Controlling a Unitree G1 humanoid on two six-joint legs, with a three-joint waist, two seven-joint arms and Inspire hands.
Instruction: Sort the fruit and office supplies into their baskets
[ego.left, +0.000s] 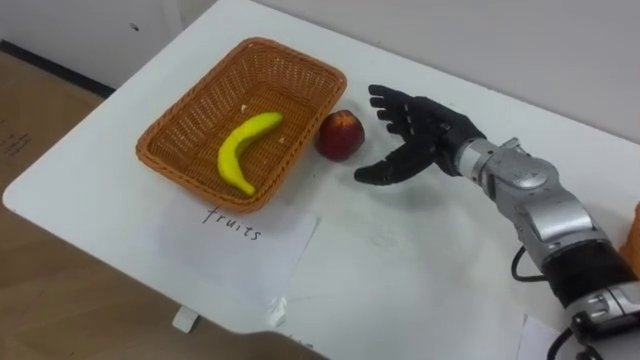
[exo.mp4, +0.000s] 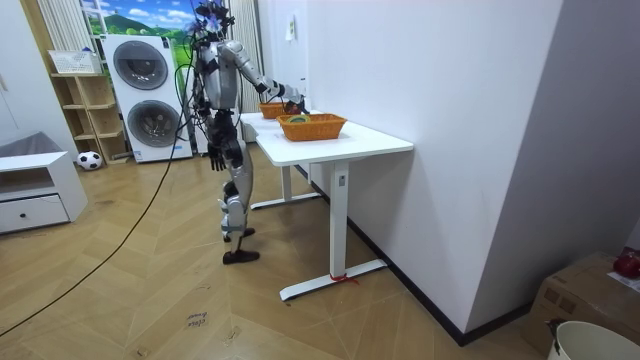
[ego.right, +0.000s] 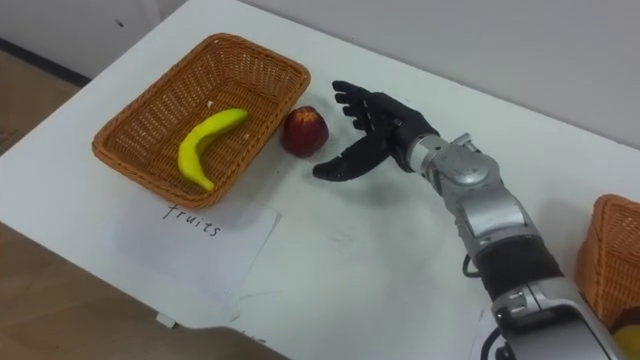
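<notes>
A red apple (ego.left: 340, 135) rests on the white table (ego.left: 420, 270), touching the right side of the wicker fruit basket (ego.left: 190, 115). Inside that basket lies a yellow banana (ego.left: 245, 150). My right hand (ego.left: 415, 135) hovers open just right of the apple, fingers spread and palm turned toward it, a small gap between them. In the right eye view the same apple (ego.right: 305, 132) and right hand (ego.right: 380, 130) appear, with a second wicker basket (ego.right: 612, 260) at the right edge. In the room view I stand at the table's long front side with my right arm stretched over it.
A white paper sheet (ego.left: 235, 240) handwritten "fruits" lies in front of the fruit basket, near the table's front edge. A white wall runs along the table's far side. In the room view two baskets (exo.mp4: 312, 125) stand on the table, with washing machines (exo.mp4: 140, 95) behind me.
</notes>
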